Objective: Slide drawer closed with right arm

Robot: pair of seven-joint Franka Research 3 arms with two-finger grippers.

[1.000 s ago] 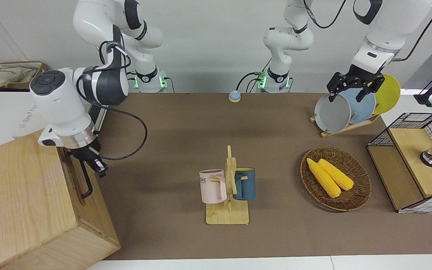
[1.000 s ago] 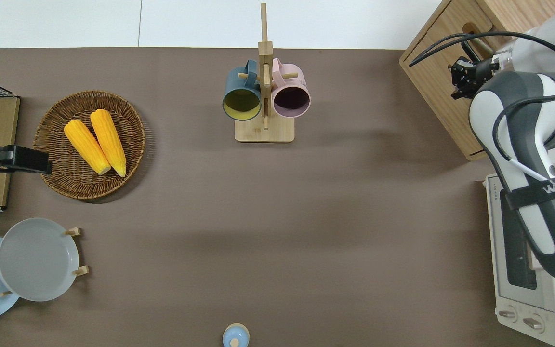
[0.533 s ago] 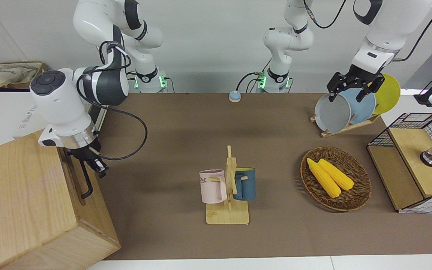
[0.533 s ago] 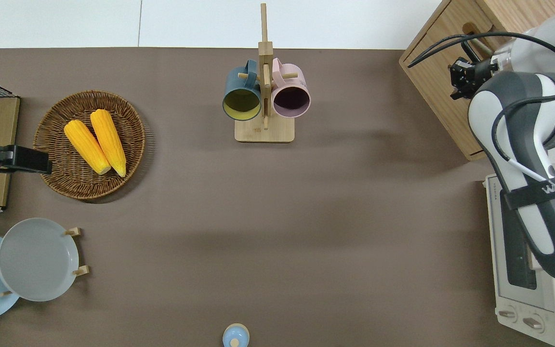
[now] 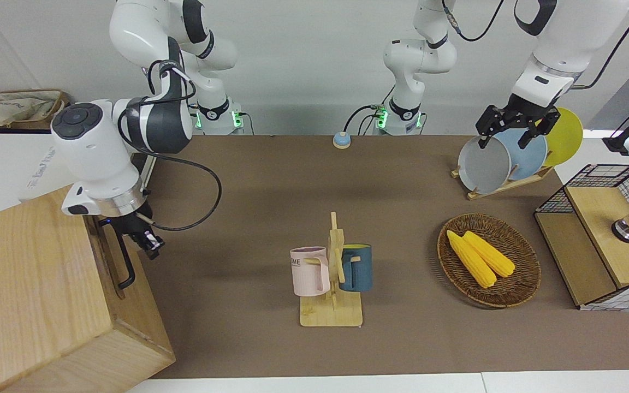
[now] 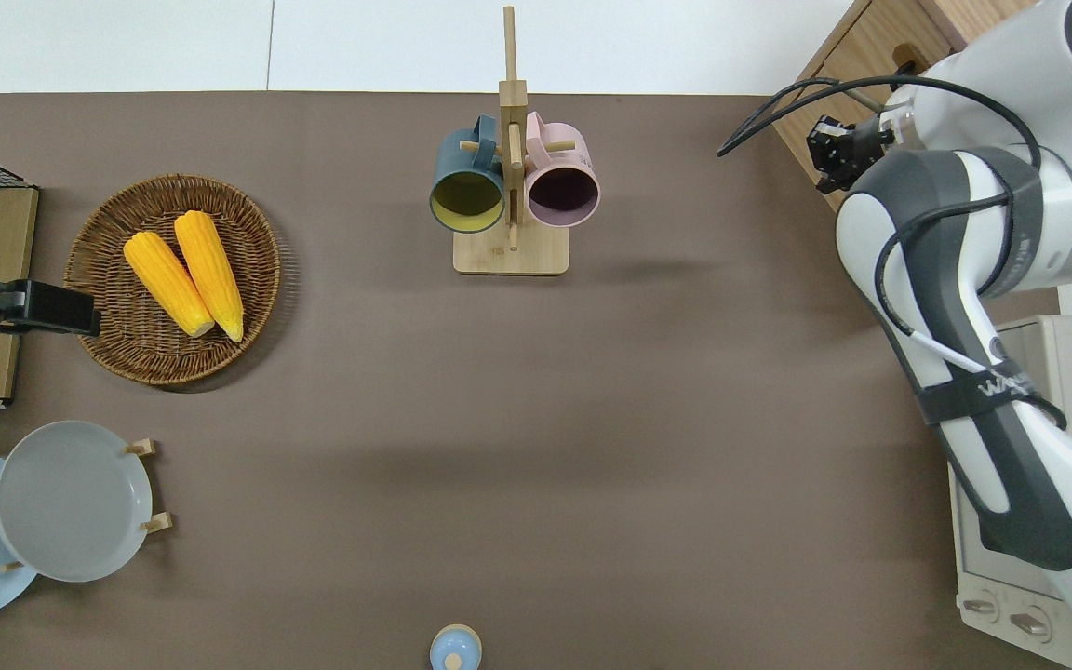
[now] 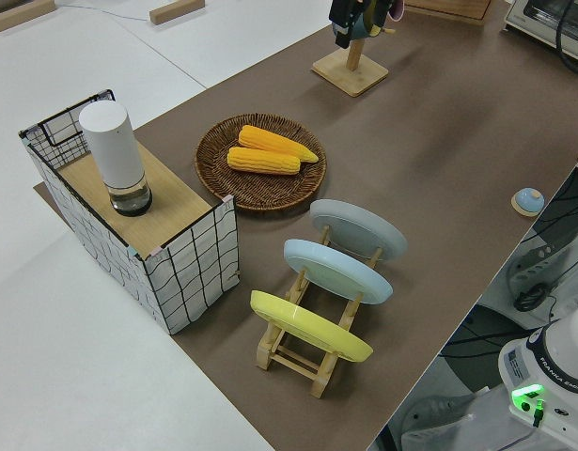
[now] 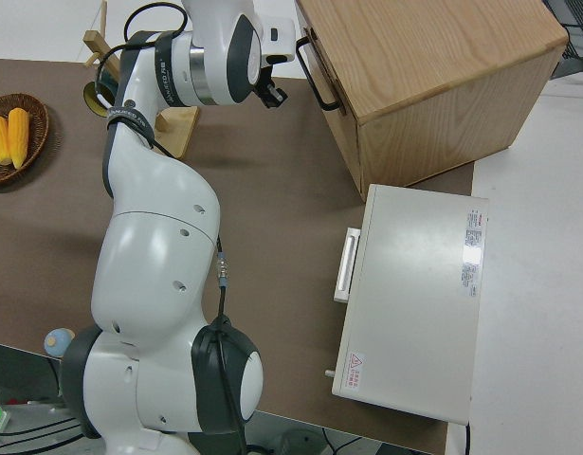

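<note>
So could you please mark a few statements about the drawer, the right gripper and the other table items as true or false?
1. The drawer sits flush in the cabinet. True.
2. The right gripper grips the black handle. False: it is clear of the handle.
3. Two corn cobs lie in the wicker basket. True.
4. Both mugs stand on the table. False: they hang on the wooden rack.

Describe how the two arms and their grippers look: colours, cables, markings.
Both arms are glossy white with dark grey joint sections. The right arm carries a looping black cable, a silver wrist ring and a black gripper, the right gripper. The left gripper is black too, under a white wrist.
</note>
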